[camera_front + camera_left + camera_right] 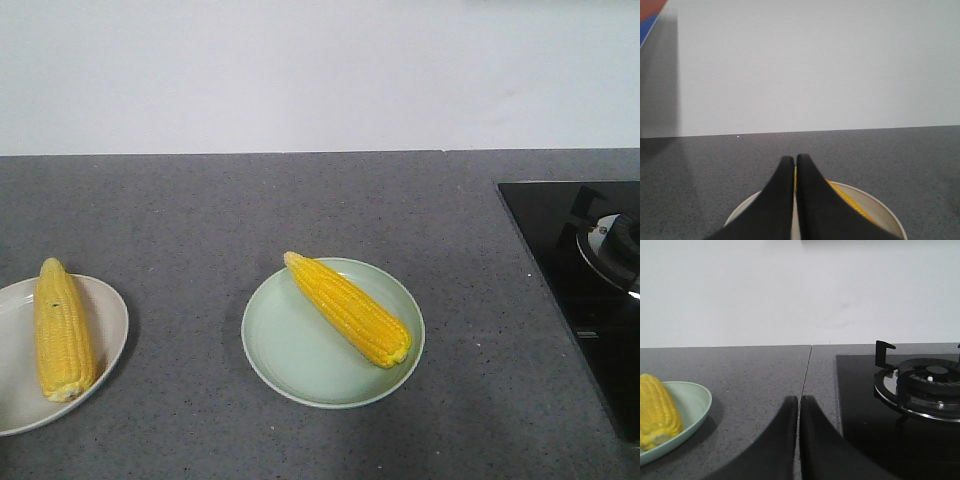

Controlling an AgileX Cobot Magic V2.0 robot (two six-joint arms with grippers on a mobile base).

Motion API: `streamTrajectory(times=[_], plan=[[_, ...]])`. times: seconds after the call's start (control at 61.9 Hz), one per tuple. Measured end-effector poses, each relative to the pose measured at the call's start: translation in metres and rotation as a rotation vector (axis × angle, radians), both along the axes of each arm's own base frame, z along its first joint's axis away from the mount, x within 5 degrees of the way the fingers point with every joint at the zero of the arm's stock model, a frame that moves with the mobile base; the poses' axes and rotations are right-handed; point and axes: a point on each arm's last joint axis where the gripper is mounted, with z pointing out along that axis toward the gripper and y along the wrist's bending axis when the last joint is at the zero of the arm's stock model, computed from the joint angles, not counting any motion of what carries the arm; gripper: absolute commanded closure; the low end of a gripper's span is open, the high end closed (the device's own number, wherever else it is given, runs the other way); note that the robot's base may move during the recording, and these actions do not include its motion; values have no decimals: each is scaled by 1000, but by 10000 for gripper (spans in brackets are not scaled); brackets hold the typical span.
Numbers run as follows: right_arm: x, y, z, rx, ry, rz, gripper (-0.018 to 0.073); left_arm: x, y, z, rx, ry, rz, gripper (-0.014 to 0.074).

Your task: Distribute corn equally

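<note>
One cob on white plate at lower left, one cob on green plate at centre: apparently even already. Left gripper and right gripper both closed, empty. Best kept clear of both plates.

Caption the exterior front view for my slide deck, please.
One corn cob on a green plate, another on a white plate.
</note>
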Motion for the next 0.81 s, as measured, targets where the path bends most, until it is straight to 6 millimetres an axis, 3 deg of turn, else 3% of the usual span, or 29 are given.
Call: streamTrajectory(times=[0.807], plan=[[0, 0, 0, 0, 0, 0, 564, 0, 0, 0, 0, 0, 0, 603]])
